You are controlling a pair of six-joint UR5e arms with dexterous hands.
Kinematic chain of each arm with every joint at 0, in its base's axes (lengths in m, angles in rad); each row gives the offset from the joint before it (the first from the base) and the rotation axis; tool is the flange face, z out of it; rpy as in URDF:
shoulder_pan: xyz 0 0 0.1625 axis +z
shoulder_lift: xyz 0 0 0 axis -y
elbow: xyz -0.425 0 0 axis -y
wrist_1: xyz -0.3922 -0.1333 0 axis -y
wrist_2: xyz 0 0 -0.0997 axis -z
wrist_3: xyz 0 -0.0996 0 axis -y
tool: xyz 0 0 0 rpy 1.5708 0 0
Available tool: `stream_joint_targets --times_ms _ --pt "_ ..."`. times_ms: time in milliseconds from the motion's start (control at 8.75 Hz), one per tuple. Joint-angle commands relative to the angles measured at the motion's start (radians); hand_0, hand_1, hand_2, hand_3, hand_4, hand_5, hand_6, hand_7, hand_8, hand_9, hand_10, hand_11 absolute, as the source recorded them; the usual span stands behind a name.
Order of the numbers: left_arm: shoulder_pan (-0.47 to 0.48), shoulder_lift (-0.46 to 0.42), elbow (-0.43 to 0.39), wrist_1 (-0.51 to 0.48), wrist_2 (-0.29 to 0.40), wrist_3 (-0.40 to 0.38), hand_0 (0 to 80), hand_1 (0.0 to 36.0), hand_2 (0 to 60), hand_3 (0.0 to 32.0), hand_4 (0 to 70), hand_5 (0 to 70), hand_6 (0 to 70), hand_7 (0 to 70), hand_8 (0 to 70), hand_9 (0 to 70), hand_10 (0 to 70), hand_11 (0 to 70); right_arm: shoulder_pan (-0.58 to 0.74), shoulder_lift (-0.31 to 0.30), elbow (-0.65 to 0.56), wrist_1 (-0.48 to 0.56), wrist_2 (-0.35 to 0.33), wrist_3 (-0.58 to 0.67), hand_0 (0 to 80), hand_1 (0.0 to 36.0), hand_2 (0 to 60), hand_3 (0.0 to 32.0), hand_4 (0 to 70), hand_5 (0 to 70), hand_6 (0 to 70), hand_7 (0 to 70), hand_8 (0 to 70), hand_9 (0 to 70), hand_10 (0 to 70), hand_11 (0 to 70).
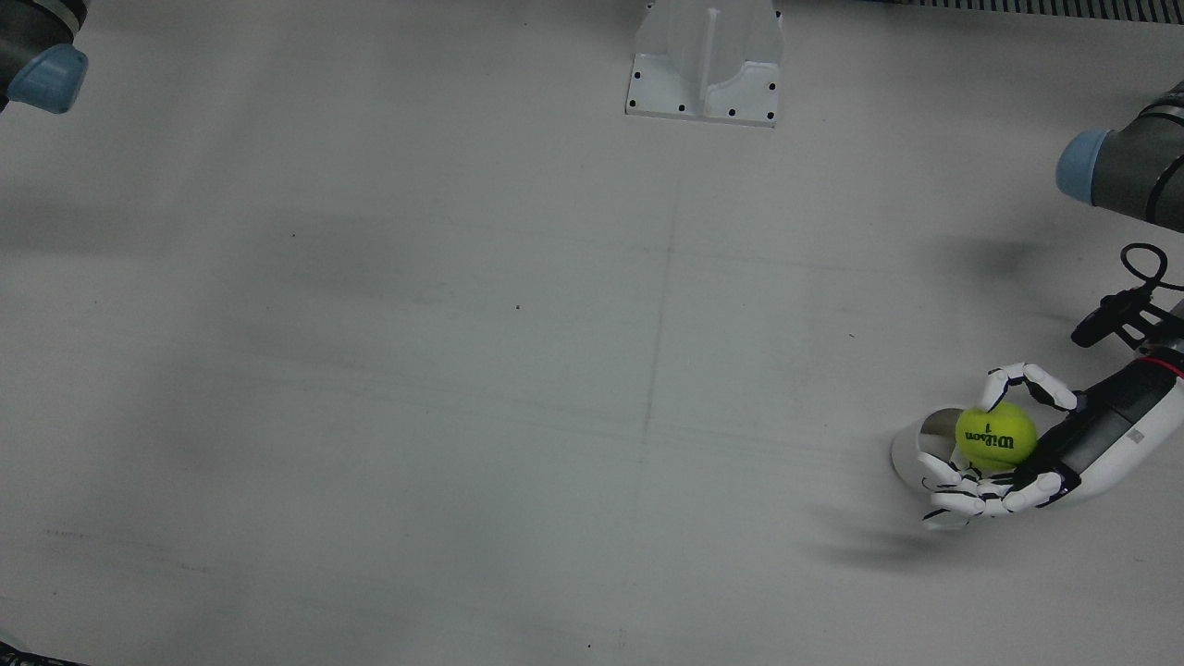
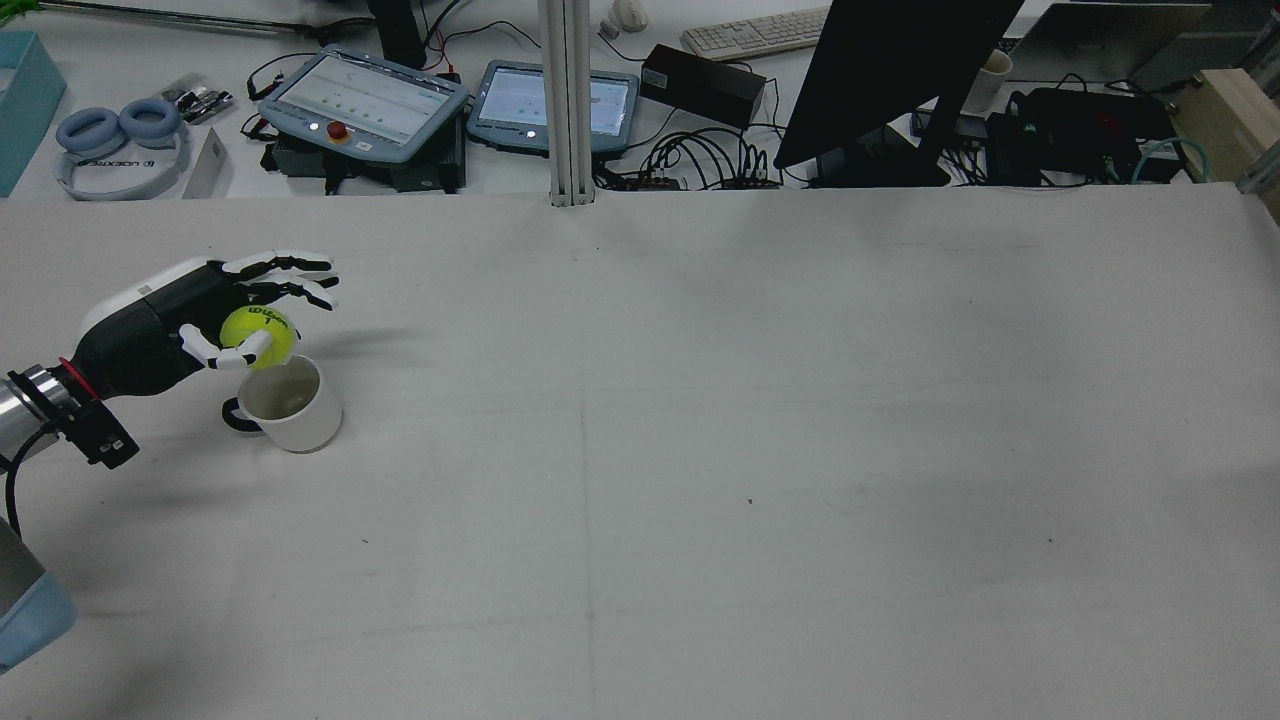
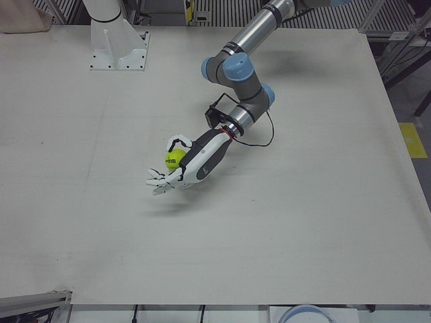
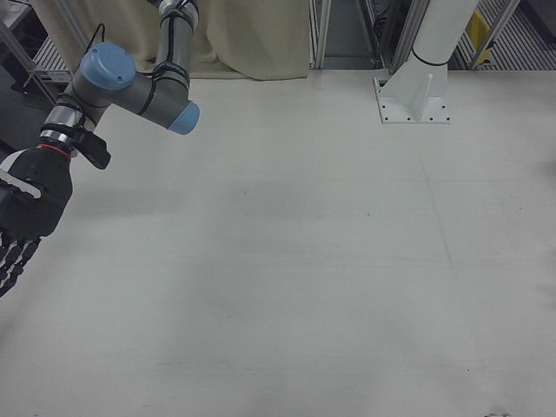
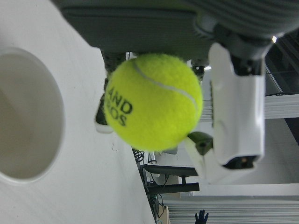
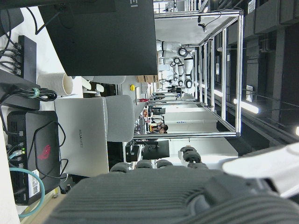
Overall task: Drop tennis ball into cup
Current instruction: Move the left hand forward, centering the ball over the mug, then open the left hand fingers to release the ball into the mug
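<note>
Up at the robot's left edge of the desk (image 2: 700, 450), the left hand (image 2: 205, 310) has its fingers (image 2: 290, 265) curled around the tennis ball (image 2: 258, 336), holding it clear of the surface. In the front view the same hand (image 1: 1027, 453) cradles the yellow ball (image 1: 995, 435) from one side, with one white finger arched over the top and others spread beneath; black lettering shows on the ball's felt. The left-front view gives the ball (image 3: 175, 159) sitting against the palm of the hand (image 3: 192, 165), with the outer fingers splayed toward the desk.

Directly under and just beside the ball stands the white cup (image 2: 292, 403), upright, its mouth open upward. From the rear view the ball hangs above the far rim of the cup, overlapping it. The cup's inside looks pale and bare as far as it can be seen, and a dark handle shows on the side nearer the arm. In the front view the cup (image 1: 916, 444) is mostly covered by hand and ball, only part of its rim and inner wall showing. The left hand view shows the ball (image 5: 154, 102) apart from the cup (image 5: 28, 116), whose visible interior holds nothing.

The right hand (image 4: 22, 217) hangs at the opposite edge of the desk, well apart, dark fingers pointing nearly sideways and holding nothing visible; how wide they stand I cannot tell.
</note>
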Motion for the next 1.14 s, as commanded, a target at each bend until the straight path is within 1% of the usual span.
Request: stream_joint_targets --times_ms 0,114,229,343,457,571,686,800,914,1029 --pt "0.002 0.001 -0.002 0.013 -0.024 0.003 78.6 36.0 60.0 0.0 19.9 22.1 43.8 30.3 21.2 21.7 34.6 52.5 0.0 0.0 0.0 0.0 0.0 0.0 0.0 0.0 0.0 0.0 0.0 0.0 0.0 0.0 0.0 0.0 0.0 0.0" --pt "0.002 0.001 -0.002 0.018 -0.027 0.005 79.1 36.0 60.0 0.0 21.1 21.8 43.9 32.1 23.3 24.9 30.5 47.2 0.0 0.0 0.0 0.0 0.0 0.0 0.0 0.0 0.0 0.0 0.0 0.0 0.0 0.0 0.0 0.0 0.0 0.0" --pt "0.0 0.001 -0.002 0.021 -0.033 0.003 76.4 36.0 60.0 0.0 21.0 21.8 45.8 31.7 24.1 25.4 29.0 45.2 0.0 0.0 0.0 0.001 0.0 0.0 0.0 0.0 0.0 0.0 0.0 0.0 0.0 0.0 0.0 0.0 0.0 0.0" --pt "0.0 0.003 0.0 0.021 -0.033 0.003 74.0 36.0 60.0 0.0 20.9 21.2 43.7 32.6 23.9 25.9 28.3 44.2 0.0 0.0 0.0 0.0 0.0 0.0 0.0 0.0 0.0 0.0 0.0 0.0 0.0 0.0 0.0 0.0 0.0 0.0" --pt "0.0 0.004 0.0 0.024 -0.033 0.005 72.0 36.0 60.0 0.0 20.9 22.2 50.0 31.8 25.3 26.0 27.6 43.3 0.0 0.0 0.0 0.001 0.0 0.0 0.0 0.0 0.0 0.0 0.0 0.0 0.0 0.0 0.0 0.0 0.0 0.0" --pt "0.0 0.007 -0.002 0.024 -0.035 0.005 72.6 36.0 60.0 0.0 20.8 21.9 48.0 32.2 25.0 26.2 27.9 43.7 0.0 0.0 0.0 0.0 0.0 0.0 0.0 0.0 0.0 0.0 0.0 0.0 0.0 0.0 0.0 0.0 0.0 0.0" --pt "0.0 0.009 -0.005 0.025 -0.035 0.006 72.0 36.0 60.0 0.0 20.6 21.7 47.8 32.2 25.2 26.6 27.0 42.5 0.0 0.0 0.0 0.0 0.0 0.0 0.0 0.0 0.0 0.0 0.0 0.0 0.0 0.0 0.0 0.0 0.0 0.0" --pt "0.0 0.012 -0.005 0.027 -0.051 0.009 71.4 36.0 60.0 0.0 20.5 20.6 41.6 33.6 24.0 26.9 27.2 42.8 0.0 0.0 0.0 0.001 0.0 0.0 0.0 0.0 0.0 0.0 0.0 0.0 0.0 0.0 0.0 0.0 0.0 0.0" --pt "0.003 0.013 0.004 0.013 -0.067 0.003 71.4 36.0 60.0 0.0 20.3 21.0 43.8 33.6 24.7 27.3 27.0 42.4 0.0 0.0 0.0 0.0 0.0 0.0 0.0 0.0 0.0 0.0 0.0 0.0 0.0 0.0 0.0 0.0 0.0 0.0" --pt "0.003 0.012 0.008 0.0 -0.068 0.0 71.4 36.0 60.0 0.0 19.9 21.0 43.9 34.2 25.0 27.8 26.8 42.2 0.0 0.0 0.0 0.0 0.0 0.0 0.0 0.0 0.0 0.0 0.0 0.0 0.0 0.0 0.0 0.0 0.0 0.0"
